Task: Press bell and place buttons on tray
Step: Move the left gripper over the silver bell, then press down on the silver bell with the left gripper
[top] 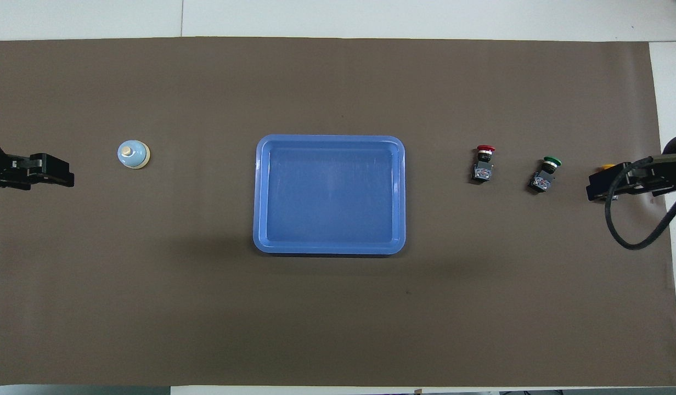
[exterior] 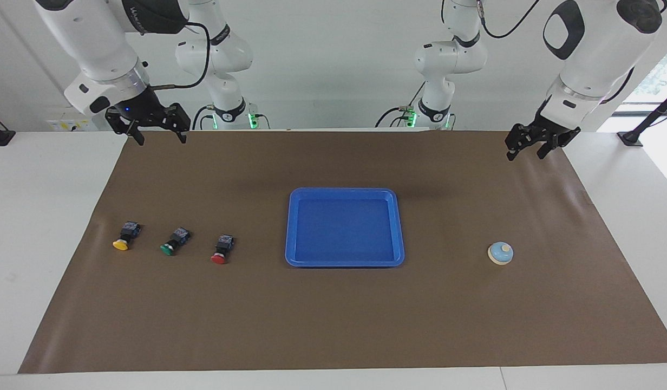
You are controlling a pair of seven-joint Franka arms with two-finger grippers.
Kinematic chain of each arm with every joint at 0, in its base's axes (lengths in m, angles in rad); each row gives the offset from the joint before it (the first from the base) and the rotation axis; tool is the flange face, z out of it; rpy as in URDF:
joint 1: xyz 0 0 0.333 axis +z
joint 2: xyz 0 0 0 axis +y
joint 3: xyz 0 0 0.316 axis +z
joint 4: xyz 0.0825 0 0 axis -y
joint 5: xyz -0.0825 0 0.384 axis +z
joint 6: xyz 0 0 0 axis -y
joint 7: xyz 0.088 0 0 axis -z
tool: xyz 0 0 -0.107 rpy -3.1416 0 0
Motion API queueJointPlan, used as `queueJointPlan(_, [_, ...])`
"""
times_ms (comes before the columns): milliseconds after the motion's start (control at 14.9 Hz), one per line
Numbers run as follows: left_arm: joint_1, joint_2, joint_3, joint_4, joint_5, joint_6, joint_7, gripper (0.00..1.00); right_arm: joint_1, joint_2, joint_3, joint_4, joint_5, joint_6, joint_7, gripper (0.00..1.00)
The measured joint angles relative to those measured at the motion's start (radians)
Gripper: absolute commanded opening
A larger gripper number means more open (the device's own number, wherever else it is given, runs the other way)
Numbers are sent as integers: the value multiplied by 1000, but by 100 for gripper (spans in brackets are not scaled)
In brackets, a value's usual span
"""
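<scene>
The light-blue bell [exterior: 500, 253] [top: 133, 154] stands on the brown mat toward the left arm's end. The blue tray [exterior: 344, 227] [top: 330, 195] lies at the mat's middle with nothing in it. Three buttons lie in a row toward the right arm's end: red [exterior: 220, 257] [top: 485, 159], green [exterior: 170, 248] [top: 546, 170] and yellow [exterior: 122, 244]. My left gripper [exterior: 525, 154] [top: 52, 175] hangs open and holds nothing, over the mat's end beside the bell and apart from it. My right gripper [exterior: 161, 140] [top: 596, 189] waits open, high over the yellow button, hiding most of it from overhead.
The brown mat [exterior: 333, 319] covers most of the white table [exterior: 46, 216]. A black cable [top: 640, 241] loops down from the right arm's wrist. A black mount [exterior: 631, 138] sits on the table past the mat at the left arm's end.
</scene>
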Motion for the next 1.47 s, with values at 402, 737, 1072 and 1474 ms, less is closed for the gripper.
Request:
queueJointPlan(402, [17, 218, 3, -16, 0, 286, 0, 0, 0, 0, 0, 0, 0, 0, 0, 100])
queueJointPlan(737, [38, 342, 5, -11, 0, 425, 1, 0, 0, 0, 0, 0, 0, 0, 0, 100])
queueJointPlan(1072, [33, 383, -1, -11, 0, 472, 1, 0, 0, 0, 0, 0, 0, 0, 0, 100])
queueJointPlan(1474, [30, 393, -2, -13, 0, 473, 1, 0, 0, 0, 0, 0, 0, 0, 0, 100])
